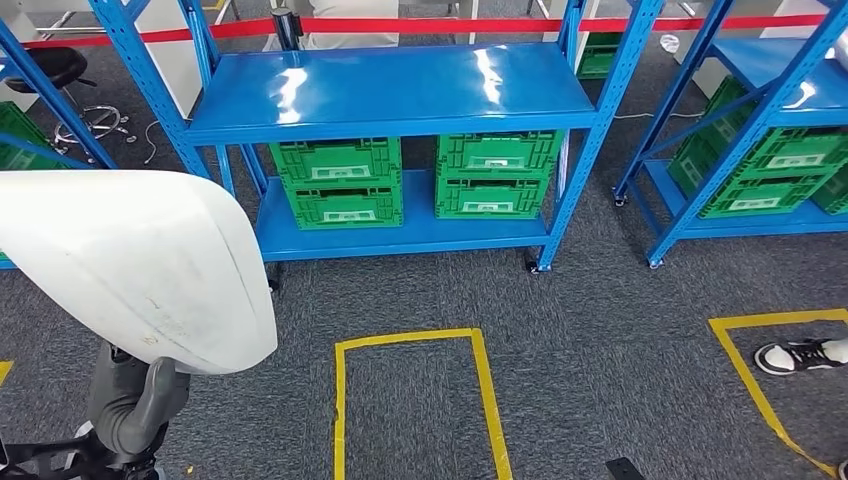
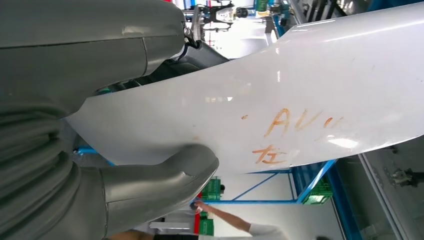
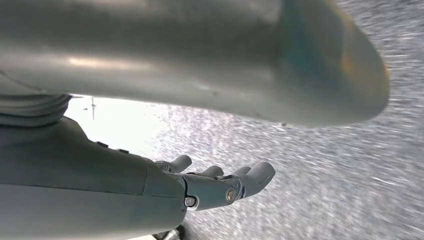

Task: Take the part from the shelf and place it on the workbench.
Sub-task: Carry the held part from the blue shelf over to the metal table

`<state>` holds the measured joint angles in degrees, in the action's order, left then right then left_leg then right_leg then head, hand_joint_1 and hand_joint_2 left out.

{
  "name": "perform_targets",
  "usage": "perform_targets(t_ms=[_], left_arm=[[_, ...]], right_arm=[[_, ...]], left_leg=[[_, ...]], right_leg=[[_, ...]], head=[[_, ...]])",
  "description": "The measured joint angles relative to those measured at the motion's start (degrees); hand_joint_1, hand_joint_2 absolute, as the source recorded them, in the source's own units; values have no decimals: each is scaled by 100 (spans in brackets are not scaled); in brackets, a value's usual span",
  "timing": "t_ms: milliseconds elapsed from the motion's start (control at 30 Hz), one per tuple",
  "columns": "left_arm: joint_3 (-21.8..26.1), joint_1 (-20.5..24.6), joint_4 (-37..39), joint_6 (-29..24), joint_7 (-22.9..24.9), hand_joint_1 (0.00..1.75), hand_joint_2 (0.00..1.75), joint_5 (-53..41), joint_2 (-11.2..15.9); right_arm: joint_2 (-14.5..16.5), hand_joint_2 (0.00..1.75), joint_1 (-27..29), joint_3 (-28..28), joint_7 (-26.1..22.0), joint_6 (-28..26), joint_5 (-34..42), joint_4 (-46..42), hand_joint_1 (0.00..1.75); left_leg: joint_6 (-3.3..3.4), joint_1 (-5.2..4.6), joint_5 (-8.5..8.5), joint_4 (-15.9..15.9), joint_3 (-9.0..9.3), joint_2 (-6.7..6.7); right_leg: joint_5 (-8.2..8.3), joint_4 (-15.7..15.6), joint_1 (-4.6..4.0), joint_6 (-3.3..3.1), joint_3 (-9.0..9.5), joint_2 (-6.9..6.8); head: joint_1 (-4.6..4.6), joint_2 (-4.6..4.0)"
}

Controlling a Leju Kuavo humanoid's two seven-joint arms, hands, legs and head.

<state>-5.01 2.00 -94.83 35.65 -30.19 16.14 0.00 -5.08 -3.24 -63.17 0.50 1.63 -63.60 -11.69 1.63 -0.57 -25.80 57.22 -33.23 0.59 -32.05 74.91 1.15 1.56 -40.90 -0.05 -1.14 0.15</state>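
Gripping a large white curved panel point(image 1: 130, 265) at the lower left of the head view, the robot's left hand point(image 1: 130, 400) holds the part from below, above grey carpet point(image 1: 600, 330) and well short of the blue shelf rack point(image 1: 400, 90) ahead. Four green plastic crates point(image 1: 345, 185) sit on the rack's lower shelf, stacked in two pairs side by side; what they hold cannot be made out, and the glossy upper shelf reflects ceiling lights. More green crates point(image 1: 770, 175) fill a second blue rack point(image 1: 800, 60) to the right. The panel's long axis runs diagonally down from the left edge of the head view, its rounded end pointing away from the racks and to the right. In the left wrist view the panel point(image 2: 300, 90) is smooth, glossy white with orange handwritten marks, clamped between the thick grey thumb point(image 2: 165, 180) on one face and the fingers on the other. The right hand point(image 3: 220, 185) hangs over the carpet holding nothing, fingers slightly curled and apart. Yellow tape point(image 1: 410, 400) outlines a rectangle on the floor, and a person's black-and-white shoe point(image 1: 800, 355) stands at the right edge.
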Motion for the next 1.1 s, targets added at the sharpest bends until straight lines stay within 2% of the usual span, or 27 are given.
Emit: perform_targets(t_ms=[67, 133, 167, 200, 267, 300, 367, 400, 433, 467, 500, 533, 567, 600, 633, 667, 700, 767, 800, 833, 867, 933, 967, 1000, 1033, 1067, 1100], left_arm=[[0, 4, 32, 0, -1, 175, 175, 1, 0], [1, 16, 47, 0, -2, 175, 175, 1, 0], [-1, 26, 52, 1, -2, 175, 175, 4, -1], [-5, 37, 60, 1, 3, 175, 175, 8, -5], [-15, 53, 83, 1, 45, 175, 175, -9, -14], [-18, 57, 93, -2, 79, 175, 175, -34, -16], [-22, 58, 112, -16, 127, 175, 175, -79, -4], [-24, 59, 123, -24, 138, 175, 175, -85, 6], [-26, 61, 139, -36, 141, 175, 175, -77, 20], [-28, 64, 158, -53, 148, 175, 175, -67, 34], [-28, 68, 175, -81, 161, 175, 175, -57, 49], [-28, 74, 186, -115, 178, 175, 175, -48, 61], [-28, 79, 184, -154, 197, 175, 175, -39, 69], [-28, 85, 168, -196, 216, 175, 175, -33, 79], [-28, 90, 140, -229, 230, 175, 175, -29, 89], [-28, 89, 103, -257, 238, 175, 175, -34, 100], [-28, 91, 66, -277, 243, 175, 175, -45, 113], [-27, 73, -9, -294, 243, 175, 175, -63, 146], [-26, 64, -48, -298, 243, 175, 175, -63, 165], [-25, 53, -95, -302, 251, 175, 175, -60, 181], [-25, 52, -145, -306, 273, 175, 175, -55, 190], [-24, 96, -219, -322, 390, 175, 175, -32, 196], [-25, 129, -240, -331, 473, 175, 175, -16, 196], [-27, 162, -256, -349, 562, 175, 175, 1, 195], [-28, 184, -278, -373, 642, 175, 175, 15, 195], [-30, 192, -314, -406, 700, 175, 175, 25, 197], [-31, 189, -370, -445, 742, 175, 175, 36, 204]], right_arm=[[3, 0, -5, 0, -1, 0, 0, -1, 0], [3, 0, -22, 0, -4, 0, 1, -2, 0], [5, 0, -28, -1, -8, 2, 2, -2, 0], [7, 0, -30, -2, -14, 5, 7, -2, 0], [18, 0, -28, -13, -18, 18, 12, -2, 0], [23, 0, -31, -20, -9, 24, 10, -2, 0], [41, 0, -38, -32, 19, 37, -5, -2, 0], [50, 0, -38, -34, 30, 51, -15, -2, 0], [62, 0, -37, -35, 32, 74, -23, -2, 0], [75, 0, -36, -36, 27, 98, -29, -2, 0], [88, 0, -37, -37, 9, 122, -28, -2, 0], [106, 0, -37, -39, -13, 149, -20, -2, 0], [133, 0, -40, -43, -33, 174, -7, -2, 0], [169, 0, -42, -49, -50, 200, 5, -2, 0], [203, 0, -42, -55, -61, 221, 14, -2, 0], [247, 0, -41, -62, -72, 239, 15, -1, 0], [286, 0, -40, -69, -88, 258, 8, 2, 0], [376, 0, -39, -79, -139, 308, -12, 14, 0], [422, 0, -37, -81, -181, 339, -17, 20, 0], [466, 0, -35, -81, -229, 374, -9, 26, 0], [499, 0, -35, -83, -278, 410, 14, 29, 0], [550, 0, -54, -101, -321, 479, 118, 34, 0], [570, 0, -68, -124, -307, 498, 188, 36, 0], [591, 0, -81, -157, -266, 505, 260, 37, 0], [617, 0, -89, -196, -206, 504, 324, 38, 0], [642, 0, -92, -236, -145, 496, 371, 39, 0], [669, 0, -94, -272, -89, 489, 403, 39, 0]], left_leg=[[-33, 4, 112, 111, -242, 2], [-91, -5, 197, 218, -413, 4], [-124, -8, 237, 248, -454, 7], [-160, -9, 282, 247, -475, 8], [-230, 3, 338, 238, -502, 2], [-270, 11, 236, 296, -544, -9], [-350, 35, -278, 711, -673, -30], [-387, 46, -585, 1055, -742, -33], [-413, 57, -790, 1406, -783, -33], [-429, 64, -858, 1676, -778, -34], [-433, 68, -805, 1804, -715, -34], [-426, 71, -659, 1731, -550, -35], [-409, 72, -524, 1469, -285, -38], [-382, 68, -508, 1056, 49, -40], [-351, 54, -561, 591, 397, -44], [-315, 36, -645, 236, 633, -49], [-276, 12, -716, 12, 755, -52], [-184, -12, -608, -81, 721, -51], [-135, -10, -527, -100, 671, -40], [-82, 0, -435, -120, 596, -28], [-40, 12, -341, -136, 504, -17], [4, 5, -168, -130, 275, -13], [7, 0, -78, -120, 161, -13], [4, -5, 15, -105, 39, -12], [-6, -6, 103, -79, -85, -11], [-21, -4, 180, -43, -215, -10], [-42, -2, 248, 9, -332, -9]], right_leg=[[250, -466, -6, -13, 497, 0], [147, -1231, -30, -56, 1047, 7], [45, -1473, -43, -91, 1182, 14], [-3, -1577, -58, -133, 1209, 21], [84, -1597, -47, -225, 1121, 12], [155, -1610, -39, -270, 1067, 0], [311, -1626, -25, -328, 927, -23], [388, -1625, -25, -338, 839, -26], [465, -1621, -26, -337, 744, -31], [543, -1614, -27, -333, 647, -35], [616, -1606, -28, -327, 551, -40], [692, -1596, -28, -316, 452, -43], [767, -1586, -28, -303, 361, -44], [838, -1579, -30, -285, 286, -42], [905, -1576, -33, -260, 226, -42], [972, -1589, -32, -229, 210, -41], [1044, -1615, -24, -194, 211, -41], [1195, -1694, 3, -117, 219, -33], [1175, -1684, 11, -85, 186, -22], [1023, -1568, 12, -65, 121, -11], [756, -1330, 9, -55, 29, 0], [105, -560, 0, -56, -166, 6], [-65, -199, -7, -59, -208, 7], [-81, 38, -18, -64, -180, 9], [32, 105, -28, -73, -60, 9], [193, -32, -35, -83, 166, 9], [278, -352, -38, -100, 498, 9]], head=[[0, 0], [8, 1], [11, 1], [12, 1], [7, 1], [2, 2], [-2, 1], [-4, 1], [-3, 0], [-3, 1], [-3, 2], [-3, 2], [-2, 1], [-2, 1], [-2, 1], [7, 2], [2, 2], [-11, 1], [-21, 1], [-17, 1], [-10, 1], [3, 1], [6, 1], [6, 2], [7, 1], [7, 1], [8, 2]])
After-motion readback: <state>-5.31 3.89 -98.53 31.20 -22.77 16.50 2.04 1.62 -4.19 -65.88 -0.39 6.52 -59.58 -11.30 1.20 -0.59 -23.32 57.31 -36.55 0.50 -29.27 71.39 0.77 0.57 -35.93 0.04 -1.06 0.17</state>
